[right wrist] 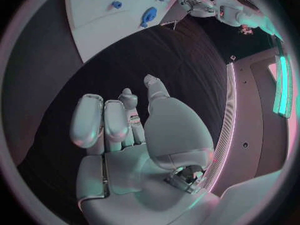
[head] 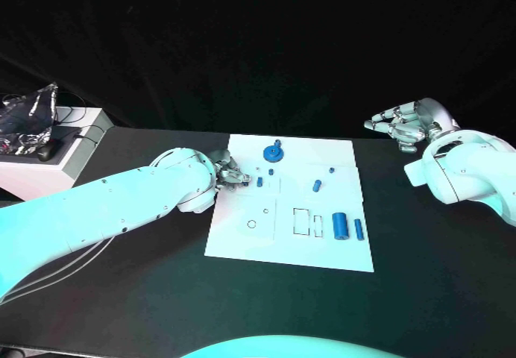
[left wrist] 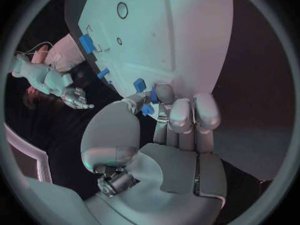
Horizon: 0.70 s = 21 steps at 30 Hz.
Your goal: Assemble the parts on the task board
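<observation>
A black table [head: 140, 298] fills the foreground. Past its far left corner stands a white cabinet [head: 67, 160]. On top of the cabinet rests a crumpled silver foil bag [head: 30, 112], with black cables [head: 67, 119] beside it. A black curtain [head: 258, 60] forms the backdrop.

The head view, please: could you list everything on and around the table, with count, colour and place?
Task board: one, white, middle of the black table.
Round part: one, blue, far end of the board.
Cylinder parts: two, blue, side by side on the near right of the board.
Small parts: about four, blue, scattered mid-board.
Table: one, black.
Box: one, white, beyond the table's left edge, with a crumpled silver bag on it.
Left hand: at the board's left edge, by a small part; grip unclear.
Right hand: raised beyond the board's right, fingers curled, holding nothing.
</observation>
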### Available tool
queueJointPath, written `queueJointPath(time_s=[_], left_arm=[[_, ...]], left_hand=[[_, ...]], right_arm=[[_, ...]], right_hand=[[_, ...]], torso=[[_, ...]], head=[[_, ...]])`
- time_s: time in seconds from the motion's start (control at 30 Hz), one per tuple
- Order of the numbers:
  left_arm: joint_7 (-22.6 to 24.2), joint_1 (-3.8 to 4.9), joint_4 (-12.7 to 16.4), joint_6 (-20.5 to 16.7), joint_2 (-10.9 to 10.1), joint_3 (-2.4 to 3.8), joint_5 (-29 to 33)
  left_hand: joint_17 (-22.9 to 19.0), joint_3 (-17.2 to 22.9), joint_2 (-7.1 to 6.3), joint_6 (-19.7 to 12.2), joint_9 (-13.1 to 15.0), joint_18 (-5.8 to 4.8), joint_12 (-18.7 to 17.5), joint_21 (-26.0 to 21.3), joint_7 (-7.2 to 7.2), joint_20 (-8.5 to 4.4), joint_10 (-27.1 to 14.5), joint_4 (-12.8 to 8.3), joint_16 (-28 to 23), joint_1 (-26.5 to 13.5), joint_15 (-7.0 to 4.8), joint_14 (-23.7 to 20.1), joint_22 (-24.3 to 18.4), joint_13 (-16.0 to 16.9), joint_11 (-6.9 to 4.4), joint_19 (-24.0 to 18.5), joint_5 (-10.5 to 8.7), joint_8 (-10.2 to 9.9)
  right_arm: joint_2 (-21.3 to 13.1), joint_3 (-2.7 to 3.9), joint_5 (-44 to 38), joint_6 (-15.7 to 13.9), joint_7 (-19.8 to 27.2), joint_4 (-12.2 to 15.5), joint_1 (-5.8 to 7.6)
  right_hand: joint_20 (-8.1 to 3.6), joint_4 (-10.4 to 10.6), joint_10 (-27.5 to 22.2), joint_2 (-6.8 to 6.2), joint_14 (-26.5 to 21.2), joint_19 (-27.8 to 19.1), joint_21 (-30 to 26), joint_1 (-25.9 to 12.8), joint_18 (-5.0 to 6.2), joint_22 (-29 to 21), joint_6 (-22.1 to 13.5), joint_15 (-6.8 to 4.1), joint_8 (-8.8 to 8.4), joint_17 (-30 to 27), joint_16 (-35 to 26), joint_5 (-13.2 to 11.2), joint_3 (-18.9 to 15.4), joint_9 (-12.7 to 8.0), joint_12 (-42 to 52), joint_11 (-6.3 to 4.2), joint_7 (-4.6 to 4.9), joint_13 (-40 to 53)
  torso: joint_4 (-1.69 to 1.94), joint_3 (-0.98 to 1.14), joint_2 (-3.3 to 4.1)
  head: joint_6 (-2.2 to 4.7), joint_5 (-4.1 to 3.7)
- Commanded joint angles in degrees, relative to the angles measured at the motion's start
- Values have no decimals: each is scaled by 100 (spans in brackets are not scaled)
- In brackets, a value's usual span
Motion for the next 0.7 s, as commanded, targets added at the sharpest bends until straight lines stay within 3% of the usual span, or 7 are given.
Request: queueJointPath(time_s=[0.03, 0.43, 0.7], left_arm=[[95, -6, 38, -112, -1, -2, 10], [128, -8, 77, -191, -6, 2, -64], [107, -8, 46, -144, 10, 4, -127]], left_hand=[[4, 897, 76, -25, -3, -65, 26, 15, -1, 8, 4, -883, 31, 18, 6, -2, 573, -7, 8, 0, 27, 19], [-28, 889, 154, -55, 1, -60, 22, 3, 17, 10, -23, -865, 10, 31, 15, -7, 565, -5, 22, -7, -47, 14], [-47, 865, 166, -68, -5, -57, 19, -3, 25, 12, -32, -873, -2, 57, 17, -9, 559, -6, 27, -9, -74, 4]], right_arm=[[-5, 2, -55, 7, 55, 10, -3], [-10, 2, -59, 4, 57, 20, -3], [-14, 2, -59, 3, 54, 21, -3]], right_hand=[[-44, -11, -27, 27, 4, 226, -24, -3, 28, 856, 11, -20, -36, -5, -29, 19, -4, -9, -35, -25, 31, 6], [-44, -11, -27, 27, 4, 226, -24, -3, 28, 856, 11, -20, -36, -5, -29, 19, -4, -9, -35, -25, 31, 6], [-44, -11, -27, 27, 4, 226, -24, -3, 28, 856, 11, -20, -36, -5, -29, 19, -4, -9, -35, -25, 31, 6]], torso=[[3, -4, 1], [5, -11, 6], [4, -2, 3]], head=[[-6, -9], [-24, -30], [-35, -29]])
